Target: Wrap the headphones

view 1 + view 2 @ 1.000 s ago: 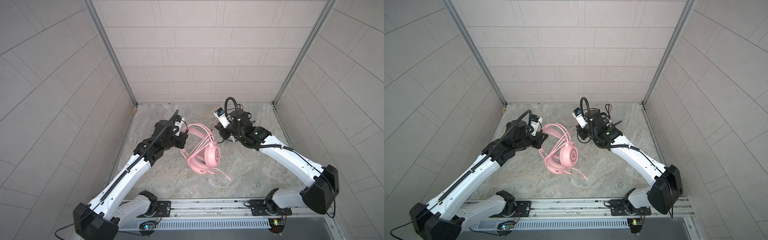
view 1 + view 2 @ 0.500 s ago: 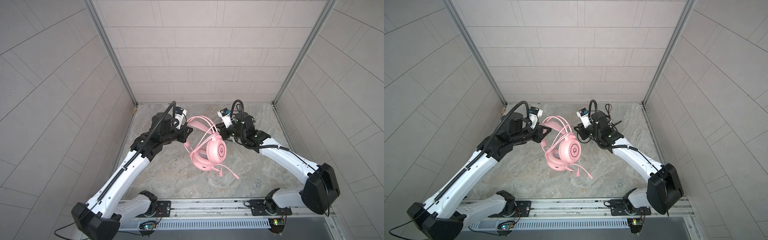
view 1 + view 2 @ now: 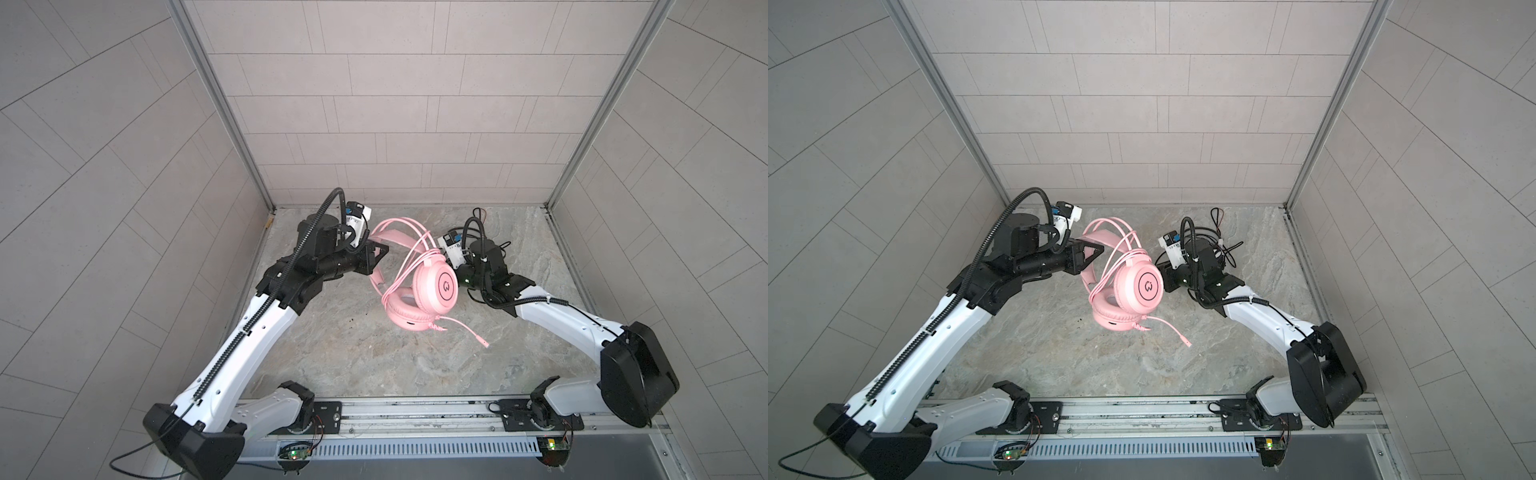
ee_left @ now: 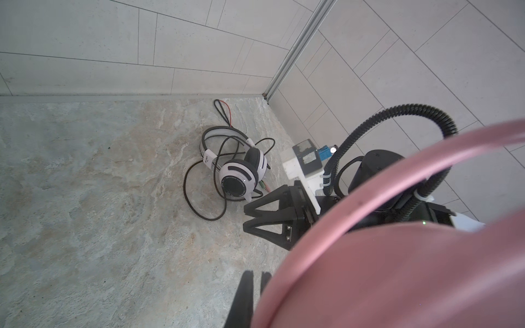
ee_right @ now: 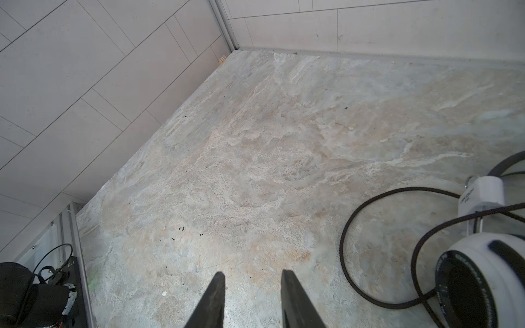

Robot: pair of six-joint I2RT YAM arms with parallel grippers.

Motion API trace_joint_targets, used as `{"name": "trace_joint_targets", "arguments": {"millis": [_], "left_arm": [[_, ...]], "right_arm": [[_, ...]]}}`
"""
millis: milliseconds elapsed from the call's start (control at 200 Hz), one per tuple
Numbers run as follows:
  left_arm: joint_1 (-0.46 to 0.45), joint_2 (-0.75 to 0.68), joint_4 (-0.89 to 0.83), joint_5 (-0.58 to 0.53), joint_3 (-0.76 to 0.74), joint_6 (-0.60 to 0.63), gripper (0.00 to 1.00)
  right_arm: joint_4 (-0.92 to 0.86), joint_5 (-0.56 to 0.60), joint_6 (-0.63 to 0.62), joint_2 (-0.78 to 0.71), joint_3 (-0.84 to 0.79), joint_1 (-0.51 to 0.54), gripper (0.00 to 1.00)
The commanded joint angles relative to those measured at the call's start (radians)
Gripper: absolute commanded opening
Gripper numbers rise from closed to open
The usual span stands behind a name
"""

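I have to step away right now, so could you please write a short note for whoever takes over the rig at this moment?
Left gripper: shut on the pink headset at its headband, holding it up over the table.
Right gripper: open and empty, beside the headset.
Pink cable: looped over the headband; a tail hangs loose.
White-and-black headset: on the table behind the right arm, black cable sprawled loose, not wrapped.
Left to do: probably secure the pink tail, set it down, then wrap the other.

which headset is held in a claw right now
The pink headset: the left claw is shut on its headband. The white-and-black headset lies on the floor, in no claw.
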Motion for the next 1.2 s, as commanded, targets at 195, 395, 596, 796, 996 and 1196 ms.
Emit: {"name": "trace_joint_targets", "arguments": {"millis": [195, 395, 596, 796, 996, 1196], "left_arm": [[0.035, -0.002, 0.069, 0.063, 0.080, -0.081, 0.00], [0.042, 0.011, 0.063, 0.059, 0.104, -0.075, 0.00], [0.045, 0.029, 0.062, 0.071, 0.120, -0.076, 0.00], [0.047, 0.031, 0.061, 0.072, 0.124, -0.078, 0.00], [0.047, 0.030, 0.066, 0.076, 0.110, -0.090, 0.00], [0.048, 0.030, 0.078, 0.064, 0.085, -0.096, 0.00]], "right_arm": [[0.017, 0.011, 0.020, -0.117, -0.119, -0.004, 0.36], [-0.049, 0.057, -0.014, -0.258, -0.204, -0.005, 0.39], [0.064, 0.023, 0.004, -0.317, -0.279, -0.004, 0.40], [0.252, -0.058, 0.035, -0.308, -0.313, 0.008, 0.52], [0.348, -0.098, 0.050, -0.322, -0.333, 0.014, 0.57], [0.342, -0.104, 0.049, -0.325, -0.317, 0.018, 0.57]]}}
